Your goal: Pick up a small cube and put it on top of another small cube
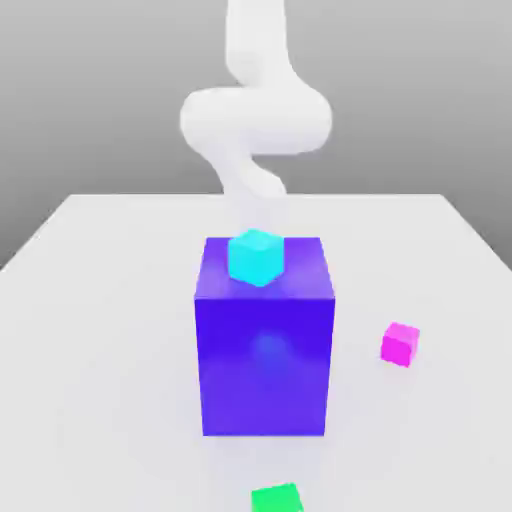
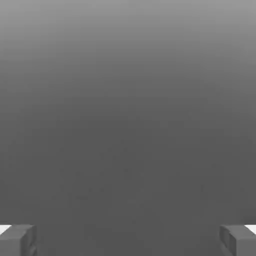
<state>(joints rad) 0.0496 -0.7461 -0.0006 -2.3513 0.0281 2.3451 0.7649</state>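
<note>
Small cube (image 1: 400,343), magenta-pink: sitting free on the table (image 1: 100,300), at the exterior view's right of the big blue-violet block (image 1: 265,360). Cyan cube (image 1: 254,256): resting atop that block. Pincer (image 2: 128,240): standing wide open, gripping nothing, probably awaiting approach.

A plain white tabletop (image 1: 110,300) is seen under soft, even light, backed by a featureless grey wall (image 1: 90,90).

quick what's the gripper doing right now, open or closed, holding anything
Gripper: open, jaws wide apart, nothing between them.
</note>
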